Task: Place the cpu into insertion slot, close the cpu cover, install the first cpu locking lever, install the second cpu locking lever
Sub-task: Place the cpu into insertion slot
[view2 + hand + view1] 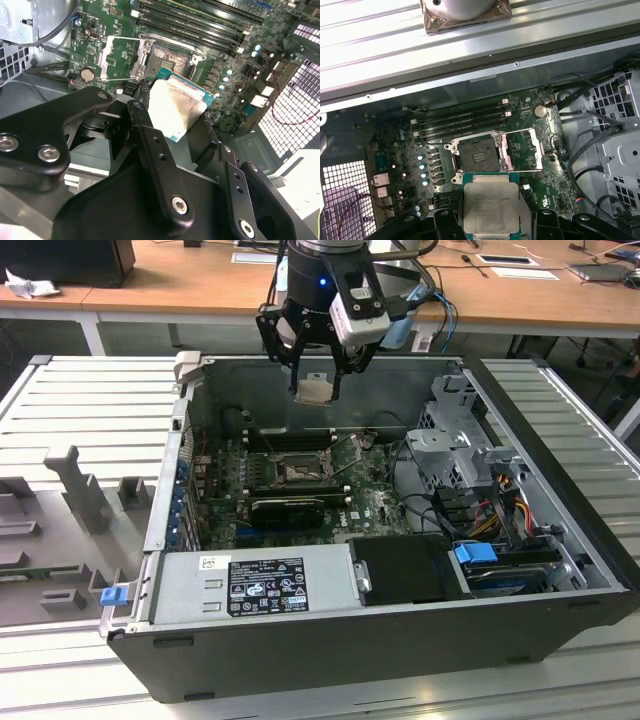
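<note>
The claw is closed on the cpu and holds it in the air over the open computer case, well above the insertion slot. The cpu cover lies swung open beside the slot. Caution: any tilt or offset in the grip could seat the cpu crooked and damage the socket contacts.

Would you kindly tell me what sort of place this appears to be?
Probably a robotics lab or workshop: an opened computer case sits on a ribbed metal bench, wooden desks stand behind, and the gripper holds the cpu above the case.
</note>
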`<state>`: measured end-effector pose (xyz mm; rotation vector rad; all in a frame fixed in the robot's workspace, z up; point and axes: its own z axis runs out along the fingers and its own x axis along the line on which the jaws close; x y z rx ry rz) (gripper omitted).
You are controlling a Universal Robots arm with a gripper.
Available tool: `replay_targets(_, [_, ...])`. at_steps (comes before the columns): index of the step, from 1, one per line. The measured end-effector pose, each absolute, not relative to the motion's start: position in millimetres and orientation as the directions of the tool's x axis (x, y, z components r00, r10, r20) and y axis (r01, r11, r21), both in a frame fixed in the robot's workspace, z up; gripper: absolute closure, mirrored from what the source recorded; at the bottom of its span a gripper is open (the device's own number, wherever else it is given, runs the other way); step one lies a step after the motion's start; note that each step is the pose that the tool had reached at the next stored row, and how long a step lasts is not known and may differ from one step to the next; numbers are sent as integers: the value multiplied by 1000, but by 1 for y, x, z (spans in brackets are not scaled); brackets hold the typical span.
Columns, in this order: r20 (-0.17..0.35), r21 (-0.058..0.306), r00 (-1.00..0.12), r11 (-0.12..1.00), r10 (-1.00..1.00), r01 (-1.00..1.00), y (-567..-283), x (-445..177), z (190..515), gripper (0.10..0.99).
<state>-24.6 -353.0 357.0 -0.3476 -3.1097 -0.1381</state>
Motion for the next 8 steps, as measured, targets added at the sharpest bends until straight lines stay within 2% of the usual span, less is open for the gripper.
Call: replay_targets(8, [19, 87, -971, 967, 238, 238, -353, -25, 357, 549])
